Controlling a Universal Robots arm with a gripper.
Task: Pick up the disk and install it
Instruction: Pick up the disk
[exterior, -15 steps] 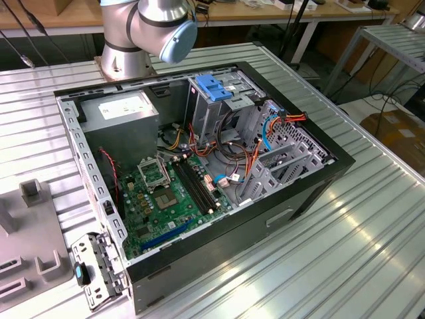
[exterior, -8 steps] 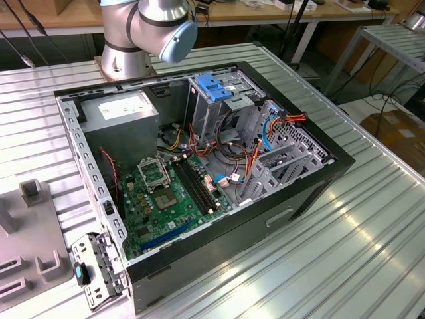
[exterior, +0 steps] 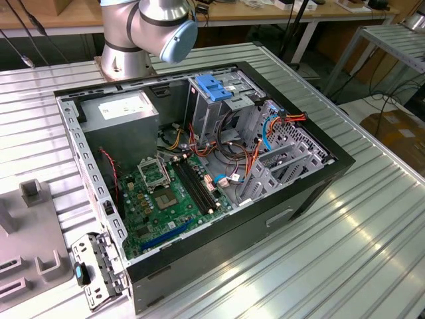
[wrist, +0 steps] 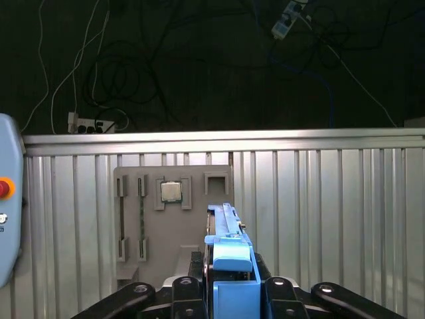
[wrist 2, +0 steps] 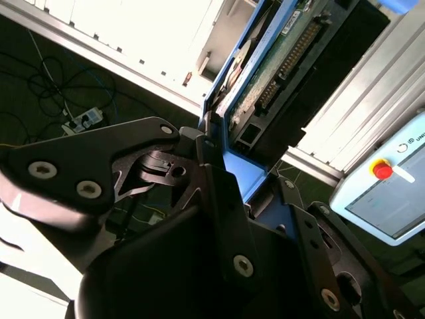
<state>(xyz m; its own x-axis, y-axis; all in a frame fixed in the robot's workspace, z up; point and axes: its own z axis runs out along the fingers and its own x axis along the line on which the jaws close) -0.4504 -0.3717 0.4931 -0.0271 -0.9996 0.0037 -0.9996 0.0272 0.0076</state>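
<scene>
1. Grey fixture plate (exterior: 30,252), at the exterior view's left on the ribbed metal table (exterior: 345,252): matte, with raised blocks and narrow slots. In the first wrist view, a square pocket of the plate holds a silvery square chip (wrist: 171,191) and one slot holds a thin green strip (wrist: 141,219).
2. Perforated metal bracket (exterior: 99,269), on the table just beside the case's near corner, carrying a small blue clip (exterior: 81,272).
3. Robot arm (exterior: 149,26): smooth grey tube with a pale-blue joint cap, standing behind the case.
4. Open black computer case (exterior: 212,256), lying on its side. Contents, left to right: boxy grey power supply (exterior: 123,109); green motherboard (exterior: 166,199); tall grey metal cage (exterior: 219,116) topped by a blue plastic latch (exterior: 212,86); loose red, orange and blue cables (exterior: 265,133).
5. Gripper (wrist: 229,282): black fingers clamped on the disk (wrist: 229,242), which sits edge-on between them, its blue tab nearest the camera. The second wrist view shows the disk's green circuit-board face (wrist 2: 285,53).
</scene>
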